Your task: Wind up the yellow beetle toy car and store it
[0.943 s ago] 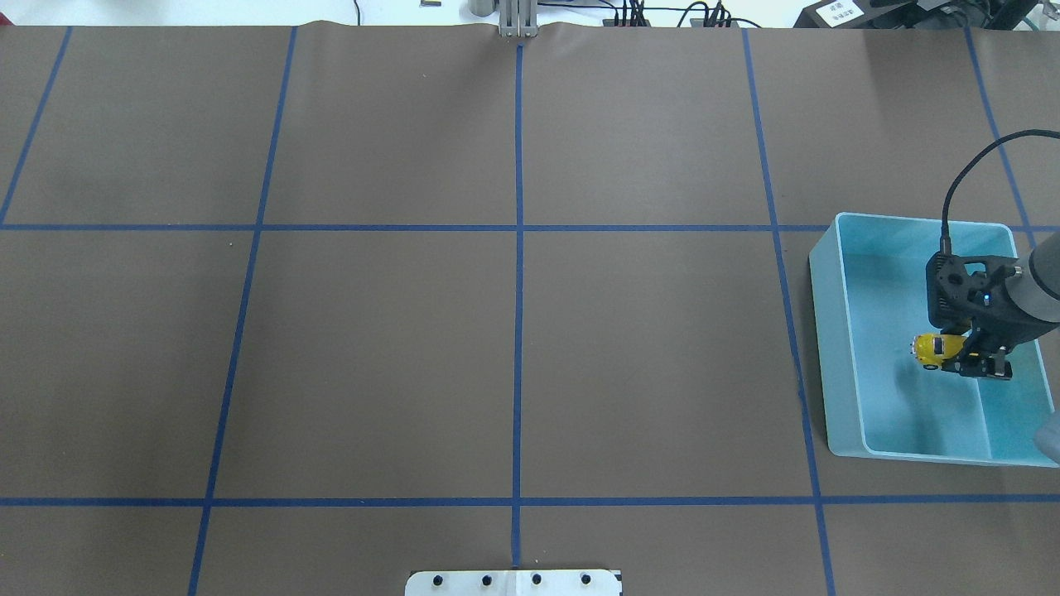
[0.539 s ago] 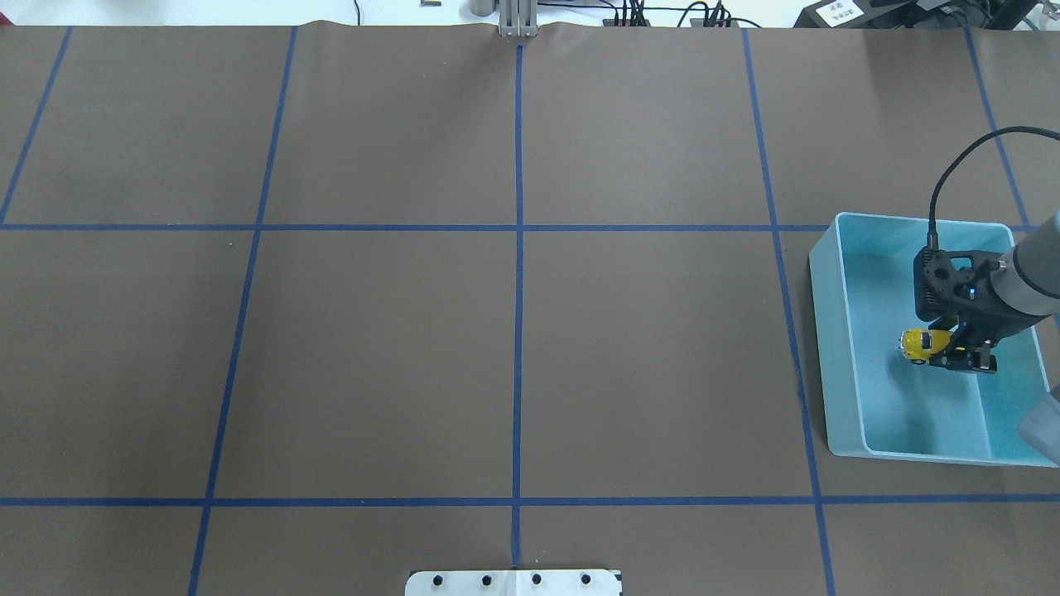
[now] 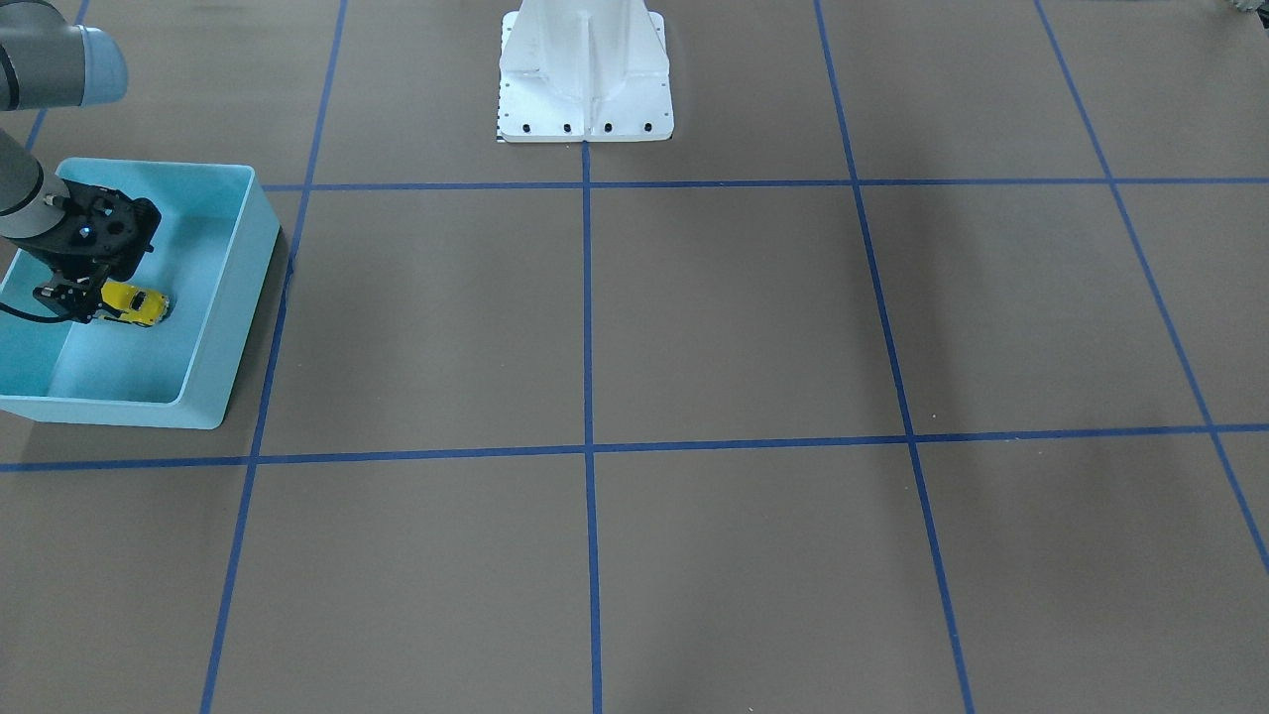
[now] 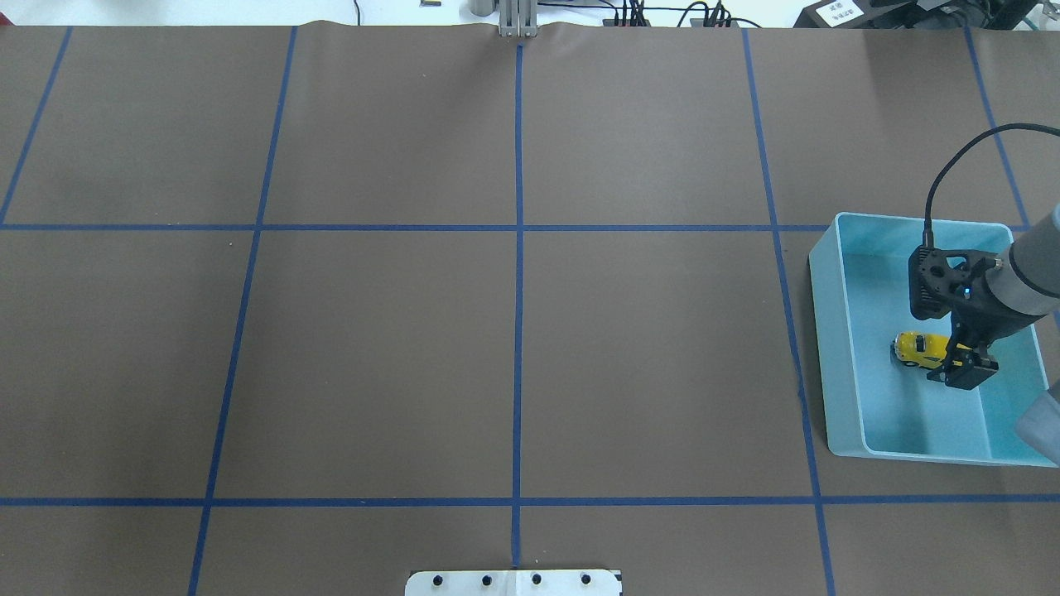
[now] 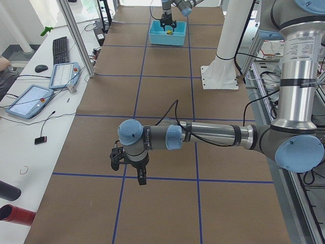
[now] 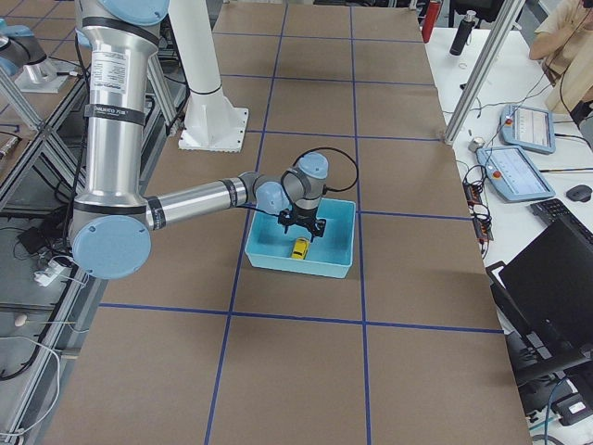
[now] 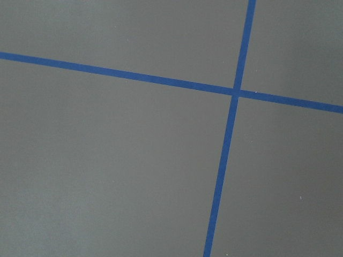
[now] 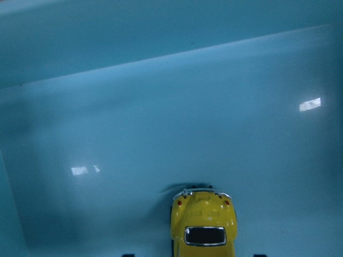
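Observation:
The yellow beetle toy car (image 4: 916, 349) lies on the floor of the light blue bin (image 4: 831, 331) at the table's right side. My right gripper (image 4: 954, 366) hangs in the bin right behind the car and is open. In the right wrist view the car (image 8: 203, 225) sits low in the middle, and the fingertips (image 8: 260, 255) stand apart on either side without touching it. The car also shows in the front-facing view (image 3: 136, 305) and the exterior right view (image 6: 300, 248). My left gripper (image 5: 129, 170) shows only in the exterior left view, and it is open.
The brown table cover (image 4: 513, 331) carries a grid of blue tape lines. The robot's white base (image 3: 585, 79) stands at the table's robot side. The left wrist view shows only the cover and a tape crossing (image 7: 235, 92).
My right gripper moved a little left in the bin with the car, then opened. The car now rests on the bin floor, free of the fingers.

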Robot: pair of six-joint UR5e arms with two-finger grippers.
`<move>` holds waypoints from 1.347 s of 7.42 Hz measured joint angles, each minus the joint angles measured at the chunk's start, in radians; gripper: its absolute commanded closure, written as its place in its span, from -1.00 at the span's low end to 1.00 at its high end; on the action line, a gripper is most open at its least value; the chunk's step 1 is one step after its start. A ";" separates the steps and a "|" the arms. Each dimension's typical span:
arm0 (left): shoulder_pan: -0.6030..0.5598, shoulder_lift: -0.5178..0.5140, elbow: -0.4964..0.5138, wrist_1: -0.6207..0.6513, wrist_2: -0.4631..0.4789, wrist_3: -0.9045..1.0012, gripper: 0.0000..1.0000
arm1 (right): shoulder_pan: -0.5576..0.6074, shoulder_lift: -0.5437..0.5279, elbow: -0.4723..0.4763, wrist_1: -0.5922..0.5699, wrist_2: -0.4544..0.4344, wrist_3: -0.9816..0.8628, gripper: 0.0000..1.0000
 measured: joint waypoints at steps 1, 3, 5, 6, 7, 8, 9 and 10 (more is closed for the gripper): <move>0.000 -0.001 0.001 0.000 0.000 0.000 -1.00 | 0.052 -0.027 0.048 -0.012 0.041 0.001 -0.99; 0.000 -0.002 0.004 0.001 0.000 0.001 -1.00 | 0.236 -0.117 0.162 -0.094 0.075 -0.006 -0.99; -0.001 -0.001 0.003 0.001 0.000 0.000 -1.00 | 0.503 -0.140 0.173 -0.290 0.121 -0.013 -0.99; -0.001 -0.001 0.003 -0.001 0.000 0.001 -1.00 | 0.618 -0.127 0.136 -0.403 0.132 -0.009 -0.99; -0.001 0.000 0.002 -0.002 -0.001 0.001 -1.00 | 0.712 -0.118 0.078 -0.477 0.135 0.000 -0.99; 0.000 0.000 0.003 -0.003 -0.001 0.001 -1.00 | 0.796 -0.113 0.014 -0.503 0.132 0.035 -0.99; 0.000 -0.001 0.003 -0.004 -0.001 0.001 -1.00 | 0.861 -0.110 -0.023 -0.503 0.122 0.099 -0.99; 0.000 -0.001 0.003 -0.005 -0.001 0.001 -1.00 | 0.892 -0.108 -0.043 -0.489 0.095 0.146 -0.99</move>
